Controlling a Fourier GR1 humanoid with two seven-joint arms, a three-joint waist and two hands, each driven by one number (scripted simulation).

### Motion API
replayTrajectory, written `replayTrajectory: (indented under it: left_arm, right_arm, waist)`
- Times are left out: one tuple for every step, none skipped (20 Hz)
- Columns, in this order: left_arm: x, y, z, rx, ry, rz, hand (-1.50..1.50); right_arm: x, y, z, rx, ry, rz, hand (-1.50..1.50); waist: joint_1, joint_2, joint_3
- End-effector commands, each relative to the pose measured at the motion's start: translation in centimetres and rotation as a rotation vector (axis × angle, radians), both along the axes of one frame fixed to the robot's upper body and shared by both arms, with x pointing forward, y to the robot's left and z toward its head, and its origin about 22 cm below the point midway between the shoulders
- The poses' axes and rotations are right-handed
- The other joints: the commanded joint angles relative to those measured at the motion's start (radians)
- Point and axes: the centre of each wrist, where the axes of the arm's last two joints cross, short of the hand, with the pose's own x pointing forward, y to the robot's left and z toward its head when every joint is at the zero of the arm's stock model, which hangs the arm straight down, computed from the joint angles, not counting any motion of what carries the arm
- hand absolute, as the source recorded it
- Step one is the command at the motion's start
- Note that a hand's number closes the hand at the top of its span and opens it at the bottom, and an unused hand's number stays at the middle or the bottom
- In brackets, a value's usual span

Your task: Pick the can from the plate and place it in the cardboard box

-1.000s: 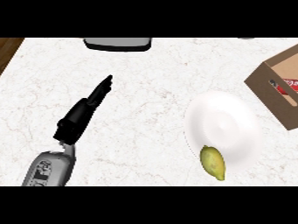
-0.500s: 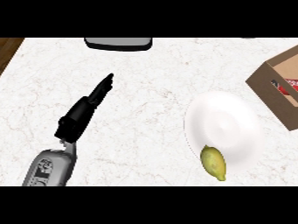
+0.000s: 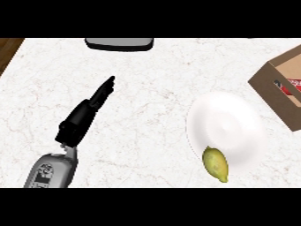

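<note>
Now the red can [image 3: 299, 86] lies inside the cardboard box [image 3: 273, 95], left hand's [image 3: 81, 119] fingers [image 3: 105, 89] straight, together.

Only the left hand [image 3: 86, 114] shows, left of centre.
Its grey forearm [image 3: 51, 170] enters at lower left; the black hand points up-right, fingers straight, holding nothing.
</note>
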Motion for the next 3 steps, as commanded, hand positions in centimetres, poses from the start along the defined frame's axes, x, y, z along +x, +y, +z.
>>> replayTrajectory:
  left_arm:
    - [0.1, 0.0, 0.3, -0.009, -0.013, 0.005, 0.00]
    - [0.7, -0.1, 1.0, -0.008, -0.026, 0.017, 0.00]
    - [0.3, 0.1, 0.5, 0.001, -0.020, -0.002, 0.00]
  right_arm:
    - [-0.6, -1.0, 0.7, 0.291, -0.029, 0.081, -1.50]
    - [-2.0, -2.7, 1.4, 0.303, -0.036, 0.071, -1.50]
    - [-1.9, -2.8, 2.6, 0.310, -0.033, 0.053, -1.50]
  waist:
    - [0.002, 0.004, 0.001]
    - [-0.014, 0.005, 0.002]
    - [0.003, 0.010, 0.002]
